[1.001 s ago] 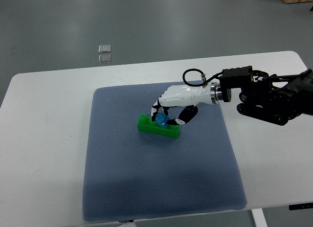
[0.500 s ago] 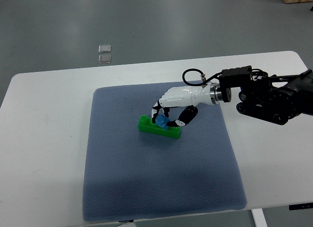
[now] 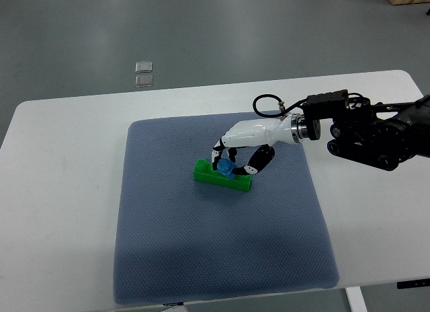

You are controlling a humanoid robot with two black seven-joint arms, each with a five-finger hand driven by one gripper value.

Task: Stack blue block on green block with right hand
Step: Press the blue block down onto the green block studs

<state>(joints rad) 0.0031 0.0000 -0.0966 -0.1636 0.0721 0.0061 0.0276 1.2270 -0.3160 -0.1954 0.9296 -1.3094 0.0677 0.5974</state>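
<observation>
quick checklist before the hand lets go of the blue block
1. Blue block sits over the green block: ok.
2. Right hand shut on the blue block: ok.
3. Blue block fully seated on the green block: cannot tell, fingers hide the joint.
4. Green block lies flat on the blue mat: ok.
5. Mat around the green block free of other things: ok.
6. Left hand out of the way: ok, not in view.
</observation>
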